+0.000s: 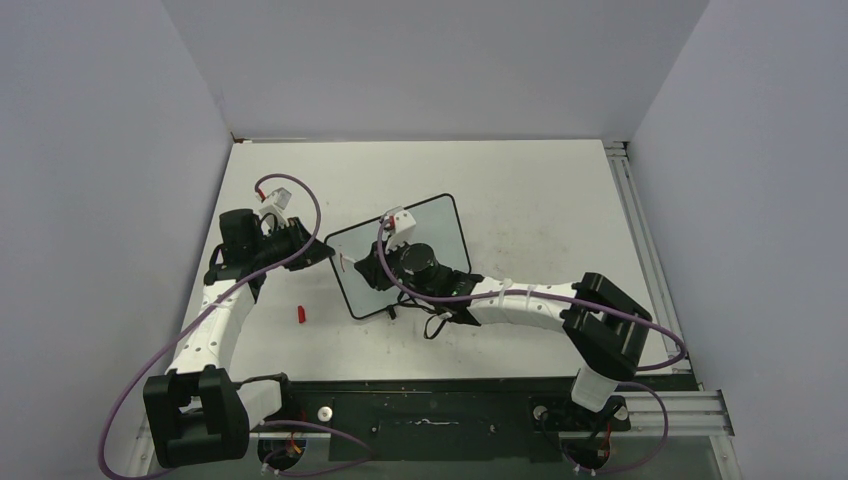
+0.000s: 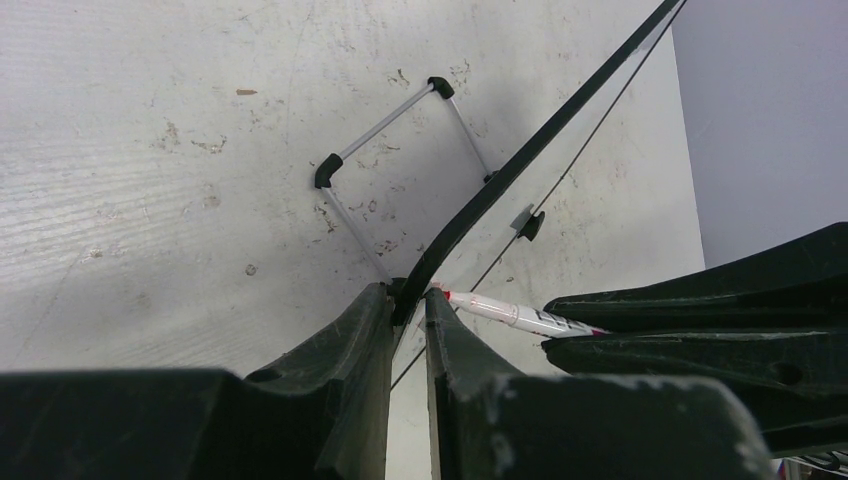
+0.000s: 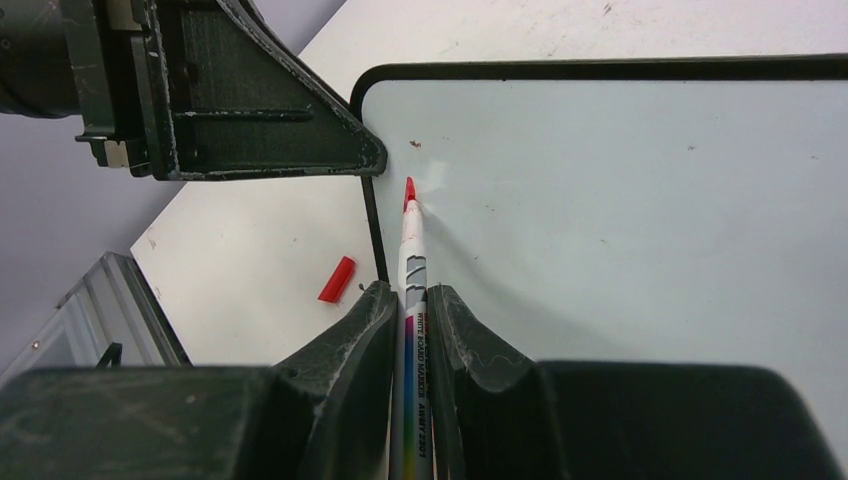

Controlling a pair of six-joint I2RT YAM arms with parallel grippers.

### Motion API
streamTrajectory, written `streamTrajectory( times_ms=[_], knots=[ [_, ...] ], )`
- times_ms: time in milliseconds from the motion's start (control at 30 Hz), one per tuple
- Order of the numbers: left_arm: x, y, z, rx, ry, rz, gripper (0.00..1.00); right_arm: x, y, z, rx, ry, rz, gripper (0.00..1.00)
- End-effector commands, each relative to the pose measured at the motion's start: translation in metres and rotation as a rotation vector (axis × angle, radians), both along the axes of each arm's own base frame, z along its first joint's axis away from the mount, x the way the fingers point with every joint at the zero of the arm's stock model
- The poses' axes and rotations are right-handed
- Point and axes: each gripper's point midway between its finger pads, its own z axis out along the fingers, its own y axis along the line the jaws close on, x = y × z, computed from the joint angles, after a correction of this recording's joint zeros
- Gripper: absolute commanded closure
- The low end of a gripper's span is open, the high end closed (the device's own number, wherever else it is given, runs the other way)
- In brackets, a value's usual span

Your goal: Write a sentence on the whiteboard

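Observation:
The whiteboard point(image 1: 440, 225) lies tilted at mid-table, its face point(image 3: 620, 200) blank except for a tiny red speck point(image 3: 413, 144); no sentence shows on it. My left gripper point(image 1: 325, 250) is shut on the board's black frame point(image 2: 530, 150) at its left edge, the fingertips point(image 2: 380, 300) pinching the rim. My right gripper point(image 3: 411, 295) is shut on a white board marker point(image 3: 413, 260). The marker's red tip point(image 3: 409, 190) sits at the board's surface just inside the corner beside the left gripper point(image 3: 260, 110). In the left wrist view the marker point(image 2: 510, 314) pokes out from the right gripper point(image 2: 700, 330).
A red marker cap point(image 1: 300, 314) lies on the white tabletop just left of the board, also visible as the cap point(image 3: 337, 279) in the right wrist view. The board's wire stand point(image 2: 390, 130) sticks out underneath. Grey walls enclose the table; a metal rail point(image 1: 640, 240) runs along the right.

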Motion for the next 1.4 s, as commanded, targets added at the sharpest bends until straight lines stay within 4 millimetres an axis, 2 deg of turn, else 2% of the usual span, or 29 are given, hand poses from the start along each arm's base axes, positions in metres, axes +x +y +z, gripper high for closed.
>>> streamTrajectory(
  times_ms=[0,667,867,1367],
  knots=[
    [0.009,-0.001,0.023,-0.010,-0.088,-0.016,0.86,0.002,-0.008,0.007,0.012,-0.018,-0.044,0.95],
    [0.008,-0.002,0.023,-0.010,-0.092,-0.018,0.87,-0.008,-0.018,-0.005,-0.013,-0.003,-0.061,0.95],
    [0.008,-0.001,0.023,-0.009,-0.090,-0.016,0.88,-0.008,-0.016,-0.003,-0.011,-0.009,-0.063,0.95],
    [0.009,-0.001,0.022,-0.009,-0.088,-0.016,0.88,0.001,-0.014,0.022,0.021,-0.061,-0.090,0.95]
  ],
)
